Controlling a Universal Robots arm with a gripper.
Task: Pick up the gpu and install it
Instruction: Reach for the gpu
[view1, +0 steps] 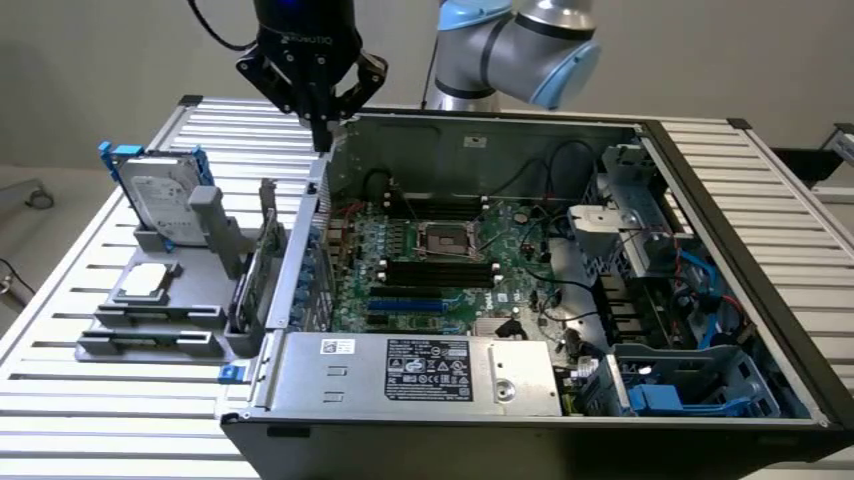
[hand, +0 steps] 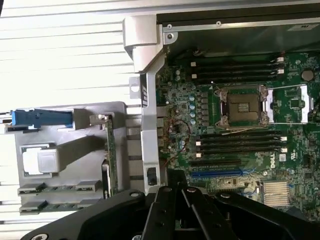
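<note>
The gpu stands on edge in a slot of the grey holder, a thin dark green card beside the computer case's left wall. In the wrist view the gpu appears edge-on beside that wall. My gripper hangs high over the far left corner of the open case, above and behind the gpu, with its fingers shut and nothing between them. The shut gripper also appears in the wrist view over the motherboard's edge. The motherboard lies exposed with a blue card slot.
A silver-grey hard drive in a blue frame stands upright on the holder, and a small square CPU chip lies in front of it. The power supply fills the case's near side. Cables and drive cages crowd the exterior view's right.
</note>
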